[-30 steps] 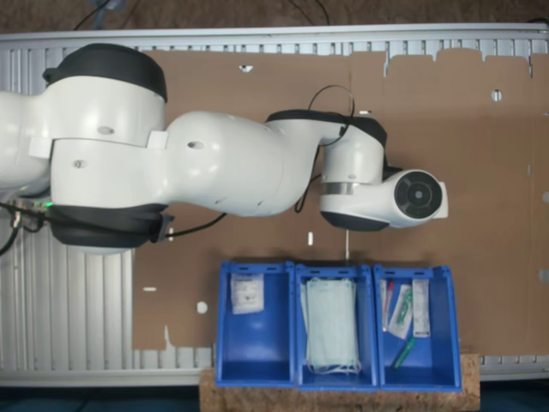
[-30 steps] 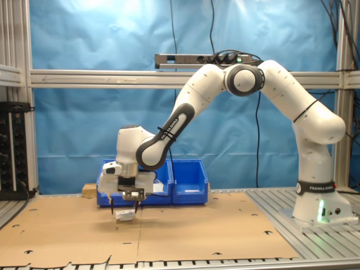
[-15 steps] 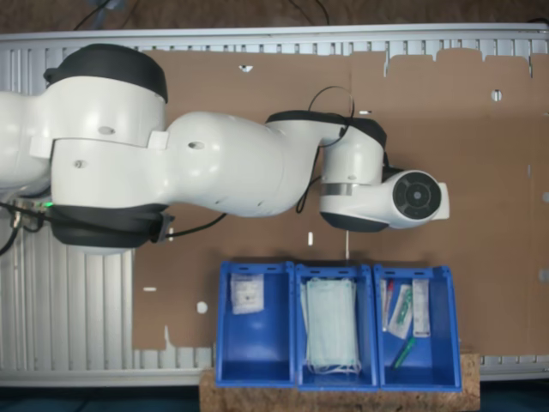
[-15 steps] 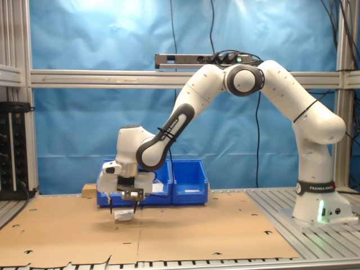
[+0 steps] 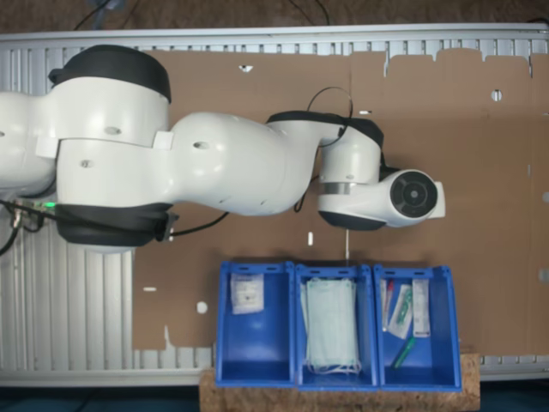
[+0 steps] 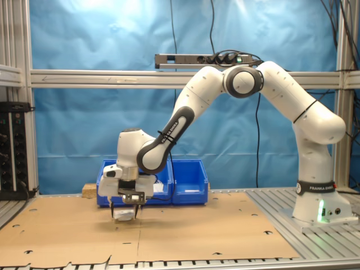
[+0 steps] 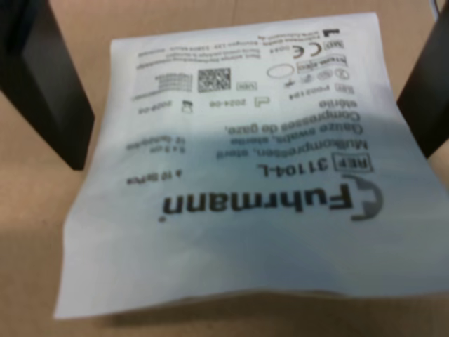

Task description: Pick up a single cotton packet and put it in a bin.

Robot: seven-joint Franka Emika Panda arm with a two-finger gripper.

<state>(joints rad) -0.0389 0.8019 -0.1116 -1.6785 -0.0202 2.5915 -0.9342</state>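
Observation:
A flat white cotton packet (image 7: 238, 203) with black print lies on the brown cardboard. My gripper (image 7: 245, 154) is open, with one dark finger (image 7: 49, 84) on each side of the packet. In the second exterior view the gripper (image 6: 125, 211) is low over the cardboard, right at the packet (image 6: 124, 215). The arm's wrist (image 5: 377, 197) covers this spot in the first exterior view. Three joined blue bins stand in a row; the bin (image 5: 255, 343) at the first exterior view's left holds another small white packet (image 5: 247, 293).
The middle bin (image 5: 371, 343) holds pale-green masks (image 5: 331, 326), and the third bin (image 5: 446, 343) holds green-capped tubes and a long white packet. The bins (image 6: 188, 180) stand behind the gripper in the second exterior view. Metal frame posts edge the table.
The gripper has come down over the packet; its fingers now reach the cardboard on either side of it. The packet has not moved.

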